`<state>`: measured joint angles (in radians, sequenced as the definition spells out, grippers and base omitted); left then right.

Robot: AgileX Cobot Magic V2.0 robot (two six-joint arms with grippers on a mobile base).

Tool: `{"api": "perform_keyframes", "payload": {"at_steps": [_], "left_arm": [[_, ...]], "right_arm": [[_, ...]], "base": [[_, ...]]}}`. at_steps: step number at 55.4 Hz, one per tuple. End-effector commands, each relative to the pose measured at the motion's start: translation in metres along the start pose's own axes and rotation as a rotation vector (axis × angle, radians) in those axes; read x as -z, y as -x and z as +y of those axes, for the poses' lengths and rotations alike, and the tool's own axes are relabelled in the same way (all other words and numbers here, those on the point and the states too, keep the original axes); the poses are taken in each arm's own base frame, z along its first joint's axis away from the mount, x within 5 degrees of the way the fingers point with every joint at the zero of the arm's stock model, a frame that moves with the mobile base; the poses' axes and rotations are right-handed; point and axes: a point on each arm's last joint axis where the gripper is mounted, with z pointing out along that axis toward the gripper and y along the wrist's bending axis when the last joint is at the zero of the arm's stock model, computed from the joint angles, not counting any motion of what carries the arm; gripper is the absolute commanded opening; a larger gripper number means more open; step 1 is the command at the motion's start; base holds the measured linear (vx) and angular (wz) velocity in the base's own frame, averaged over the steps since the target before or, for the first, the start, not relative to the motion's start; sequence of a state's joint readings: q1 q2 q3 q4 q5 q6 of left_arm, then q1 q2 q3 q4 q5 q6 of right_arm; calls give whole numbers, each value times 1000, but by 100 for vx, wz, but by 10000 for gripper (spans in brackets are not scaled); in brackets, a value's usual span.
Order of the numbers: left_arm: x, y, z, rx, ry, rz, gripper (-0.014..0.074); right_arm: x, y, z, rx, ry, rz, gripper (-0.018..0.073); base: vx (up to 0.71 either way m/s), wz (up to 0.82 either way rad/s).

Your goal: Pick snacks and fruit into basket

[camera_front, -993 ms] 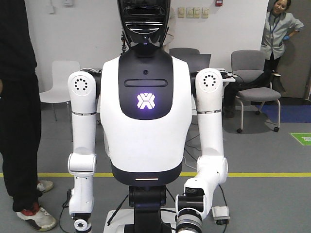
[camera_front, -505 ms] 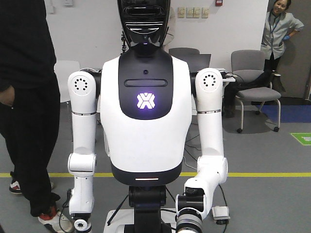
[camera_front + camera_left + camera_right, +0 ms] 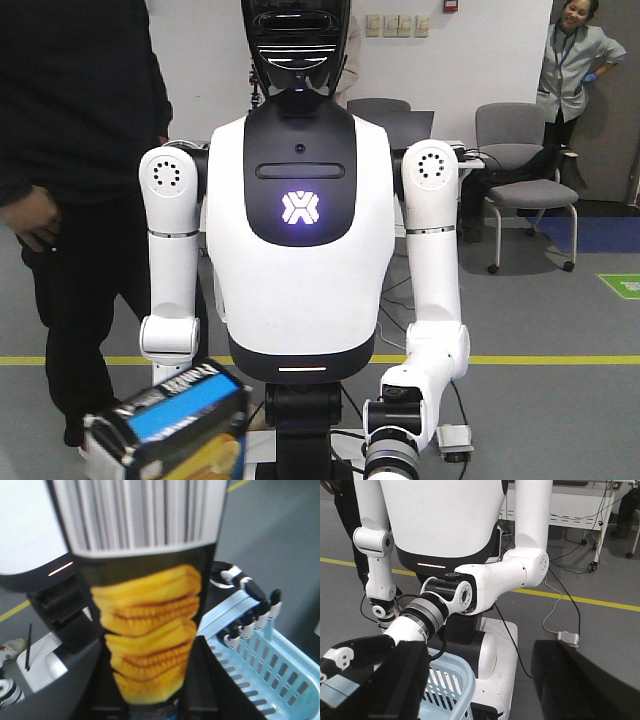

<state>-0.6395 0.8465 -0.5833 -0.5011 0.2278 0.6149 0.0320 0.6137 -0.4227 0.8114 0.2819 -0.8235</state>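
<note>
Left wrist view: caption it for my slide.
Close-up: snack box with barcode and pictured yellow wafers fills the frame; light-blue basket at lower right.

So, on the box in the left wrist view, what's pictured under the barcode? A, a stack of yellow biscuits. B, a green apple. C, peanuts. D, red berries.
A: the box shows a pile of ridged yellow biscuits on its dark front, just below the striped code.
</note>
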Motion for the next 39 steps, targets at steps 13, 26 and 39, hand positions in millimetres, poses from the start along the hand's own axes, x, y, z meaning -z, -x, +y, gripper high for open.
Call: {"api": "perform_keyframes", "payload": {"at_steps": [13, 26, 39], "left_arm": [[-49, 39, -51, -110, -187, -69, 22], [-79, 26, -87, -163, -278, -7, 24], [-83, 28, -97, -175, -267, -72, 25]], "right_arm": [[2, 13, -4, -1, -43, -64, 498], [2, 13, -4, -1, -43, -64, 498], [2, 13, -4, -1, -43, -64, 498]], "base": [[0, 0], [0, 0], [0, 0]]}}
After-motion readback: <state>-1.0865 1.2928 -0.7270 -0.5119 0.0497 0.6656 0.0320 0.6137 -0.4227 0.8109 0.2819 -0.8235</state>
